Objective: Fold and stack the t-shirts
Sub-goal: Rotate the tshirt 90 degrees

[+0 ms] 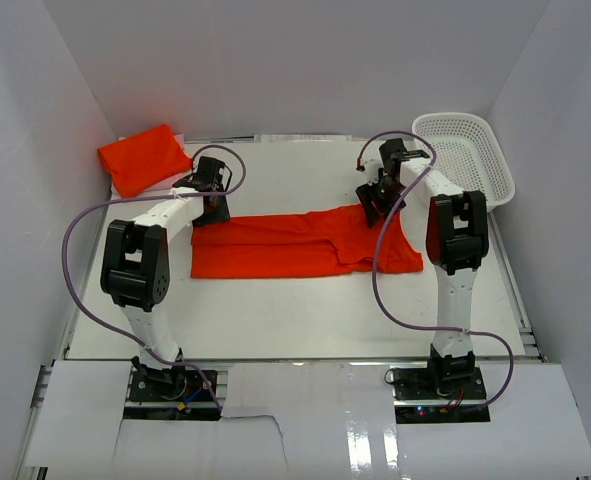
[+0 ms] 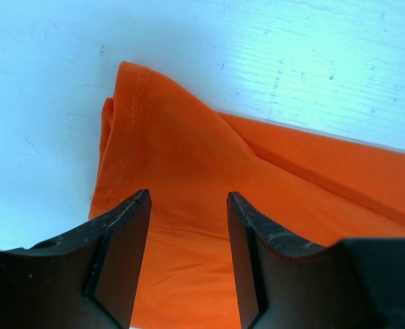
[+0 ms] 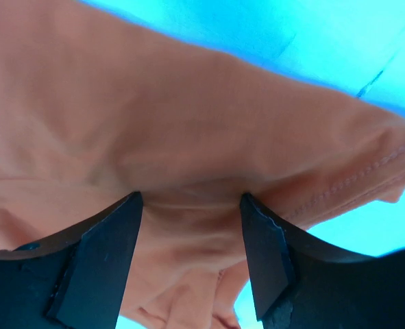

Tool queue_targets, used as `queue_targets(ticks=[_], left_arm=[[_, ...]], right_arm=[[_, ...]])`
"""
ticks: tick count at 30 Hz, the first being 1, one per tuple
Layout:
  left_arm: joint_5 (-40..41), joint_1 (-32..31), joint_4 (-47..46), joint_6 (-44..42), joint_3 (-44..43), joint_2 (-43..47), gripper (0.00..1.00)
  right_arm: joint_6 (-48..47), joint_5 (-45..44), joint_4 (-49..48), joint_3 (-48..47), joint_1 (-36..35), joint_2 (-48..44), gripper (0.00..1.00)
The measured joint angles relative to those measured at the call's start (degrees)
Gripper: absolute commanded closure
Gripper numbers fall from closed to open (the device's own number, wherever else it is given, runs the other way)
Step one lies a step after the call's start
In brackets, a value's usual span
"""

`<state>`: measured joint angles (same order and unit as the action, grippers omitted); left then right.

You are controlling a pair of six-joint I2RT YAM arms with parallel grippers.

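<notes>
Shirt (image 1: 295,245) lay half-folded on table (image 1: 275,320); left gripper (image 2: 188,197) and right gripper (image 3: 190,197) stood at its ends, jaws apart over cloth. Folded shirt (image 1: 143,158) lay far left.

Layout: the spread t-shirt (image 1: 275,250) is lying across the middle of the desk (image 1: 305,310), running left to right. The folded t-shirt (image 1: 143,158) is sitting in the far-left corner, behind and left of the spread one's left end, not touching it. The basket (image 1: 453,118) is sitting in the far-right corner, behind and right of the spread one's right end. The left jaws are hanging over that shirt's left end and the right jaws over its far-right edge, with cloth lying between each pair.
</notes>
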<state>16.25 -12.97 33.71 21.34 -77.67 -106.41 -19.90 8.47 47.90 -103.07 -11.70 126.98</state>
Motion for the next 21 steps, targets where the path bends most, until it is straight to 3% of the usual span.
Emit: queue_targets(ticks=[10,21], left_arm=[[1.4,0.0,-1.5,-0.4,2.4,-4.0,0.40],[3.8,-0.3,-2.1,2.3,4.1,-3.9,0.40]], right_arm=[[0.3,-1.5,-0.5,-1.2,-0.1,1.6,0.34],[0.3,-3.9,0.4,-10.3,0.1,7.2,0.34]])
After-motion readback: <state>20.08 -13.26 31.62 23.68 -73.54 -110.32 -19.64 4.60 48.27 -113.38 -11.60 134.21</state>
